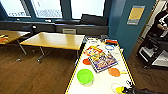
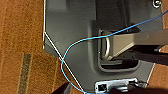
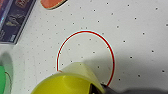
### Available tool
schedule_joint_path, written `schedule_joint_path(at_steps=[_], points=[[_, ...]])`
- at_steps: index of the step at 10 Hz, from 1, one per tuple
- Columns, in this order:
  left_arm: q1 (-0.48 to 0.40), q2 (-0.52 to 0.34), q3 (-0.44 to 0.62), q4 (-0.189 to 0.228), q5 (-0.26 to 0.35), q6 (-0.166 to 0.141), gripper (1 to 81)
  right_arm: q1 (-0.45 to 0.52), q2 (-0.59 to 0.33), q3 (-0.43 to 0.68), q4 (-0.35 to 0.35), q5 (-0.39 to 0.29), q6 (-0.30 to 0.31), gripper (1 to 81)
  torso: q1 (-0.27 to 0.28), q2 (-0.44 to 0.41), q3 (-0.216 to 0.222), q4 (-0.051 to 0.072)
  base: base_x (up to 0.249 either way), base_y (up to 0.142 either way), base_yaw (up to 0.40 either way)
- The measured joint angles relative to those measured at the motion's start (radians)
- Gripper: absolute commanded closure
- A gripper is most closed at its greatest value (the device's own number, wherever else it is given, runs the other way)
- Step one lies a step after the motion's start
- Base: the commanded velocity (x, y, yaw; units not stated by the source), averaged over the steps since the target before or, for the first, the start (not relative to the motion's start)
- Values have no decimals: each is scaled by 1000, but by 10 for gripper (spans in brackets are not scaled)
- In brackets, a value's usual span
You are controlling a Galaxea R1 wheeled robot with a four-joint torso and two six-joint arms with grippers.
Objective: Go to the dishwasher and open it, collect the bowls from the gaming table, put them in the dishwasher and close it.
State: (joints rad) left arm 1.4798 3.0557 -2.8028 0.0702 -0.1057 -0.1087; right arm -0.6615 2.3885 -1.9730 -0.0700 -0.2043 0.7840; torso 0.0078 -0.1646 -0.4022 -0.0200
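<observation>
Standing at the gaming table [image 1: 100, 86]: lime green bowl [image 1: 85, 76] and orange bowls [image 1: 114, 72] sit uncollected on its tabletop. Right end effector [image 3: 75, 82] over a red-rimmed circle; grip state cannot tell. Loading, closing remain.

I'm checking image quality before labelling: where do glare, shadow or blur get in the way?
Head view: the windows are blown out white, and the game board is soft. Right wrist view: a grey shadow falls across the white tabletop beside the yellow object. Left wrist view: evenly lit, edges soft.
</observation>
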Motion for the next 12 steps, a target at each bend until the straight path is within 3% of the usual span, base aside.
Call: schedule_joint_path(at_steps=[4, 8, 10, 12], points=[[-1, 8, 0, 0, 0, 0, 10, 95, -222, 228, 21, -36, 0, 811, 0, 0, 0, 0, 0, 0, 0], [-3, 11, 1, 0, -1, 0, 10, 96, -450, 472, 21, -79, -1, 811, 0, 0, 0, 0, 0, 0, 0], [-3, 11, 1, 0, -4, 0, 10, 64, -543, 570, 15, -84, -2, 811, 0, 0, 0, 0, 0, 0, 0], [-3, 15, 1, 0, -4, 1, 10, -42, -605, 601, -4, -114, -5, 811, 0, 0, 0, 0, 0, 0, 0]])
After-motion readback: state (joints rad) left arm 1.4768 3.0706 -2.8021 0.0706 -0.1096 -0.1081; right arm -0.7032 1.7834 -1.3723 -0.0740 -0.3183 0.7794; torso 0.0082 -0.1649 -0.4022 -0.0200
